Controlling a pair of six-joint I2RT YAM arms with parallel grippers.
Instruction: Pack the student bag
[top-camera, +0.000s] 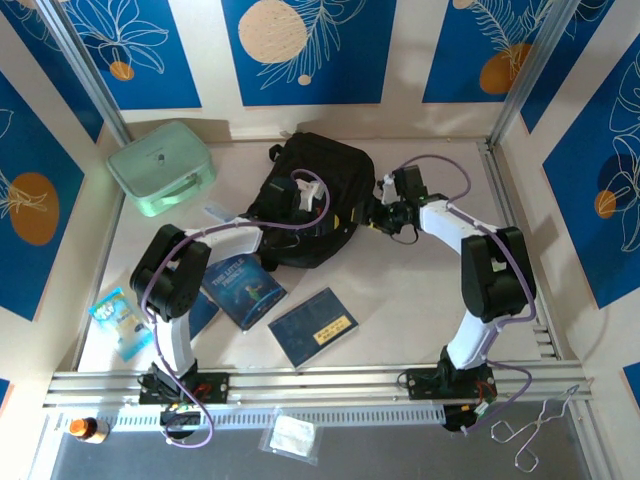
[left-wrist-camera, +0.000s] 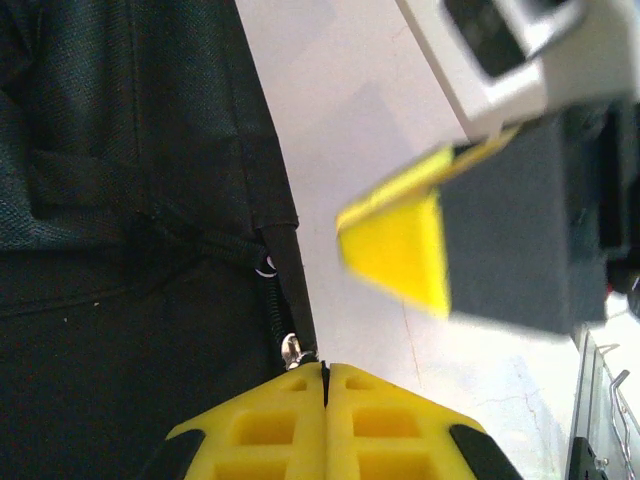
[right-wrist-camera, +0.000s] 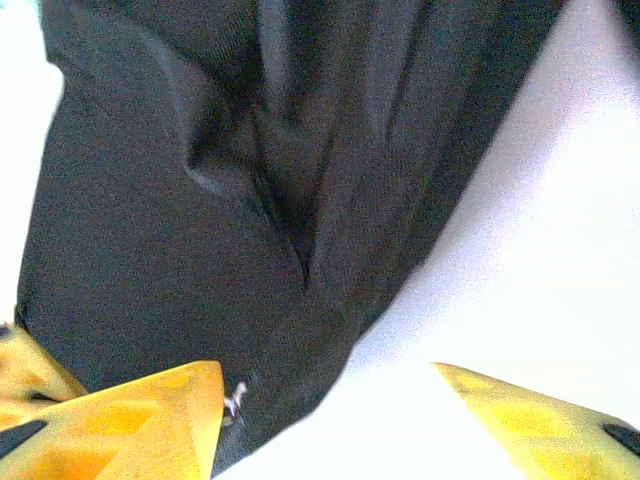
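Pale, smooth table (top-camera: 400, 290) under blue flower-printed wall panels (top-camera: 300, 50). Nearest, three flat dark-blue books (top-camera: 313, 327) with glossy covers. Mid-table, towards the far side, the student bag (top-camera: 335, 160): black woven cloth, slumped and creased. Left gripper (left-wrist-camera: 323, 375), yellow moulded plastic, clenched flush on a thin black zip edge of the bag, beside a small metal pull (left-wrist-camera: 291, 349). Right gripper (right-wrist-camera: 328, 372) spread wide at the bag's edge, grasping nothing. Farthest left, a rounded mint-green hard case (top-camera: 160, 167) with a handle.

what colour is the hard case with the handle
Mint green. The hard case shows best in the top external view, at the far left.
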